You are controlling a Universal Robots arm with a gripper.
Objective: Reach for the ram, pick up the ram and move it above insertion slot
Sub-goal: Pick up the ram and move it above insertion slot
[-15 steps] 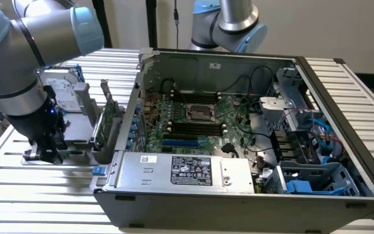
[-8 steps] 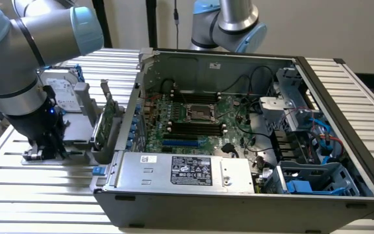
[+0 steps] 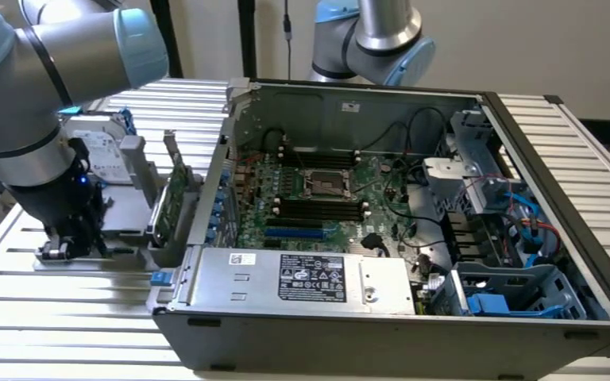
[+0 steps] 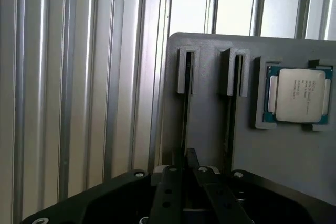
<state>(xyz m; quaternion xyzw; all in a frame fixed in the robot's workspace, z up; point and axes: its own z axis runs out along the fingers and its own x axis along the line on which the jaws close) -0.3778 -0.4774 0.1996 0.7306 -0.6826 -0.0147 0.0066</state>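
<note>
The hand (image 4: 189, 155) is pinched on the ram (image 4: 184, 121), a thin stick standing on edge in a gray holder (image 4: 210, 124). Near the hand lies a chip (image 4: 297, 95); its writing is too small to read.

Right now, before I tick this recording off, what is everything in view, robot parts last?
open metal computer case: one, dark grey, mid-table.
motherboard: one, green, inside case.
boxy power supply: one, silver, case's near edge.
plastic drive caddy: one, blue, case's near corner.
plastic parts holder: one, grey, beside case.
square processor chip: one, silver, holder recess.
hard drive: one, silver, upright in holder.
tall expansion card: one, green, upright in holder.
thin ram sticks: two, dark edge-on, holder slots.
slatted aluminium table: one, silver, underneath.
robot arm: one, grey and pale blue, over holder.
second robot arm: one, same colours, behind case.
gripper: one, black, shut on ram stick.
</note>
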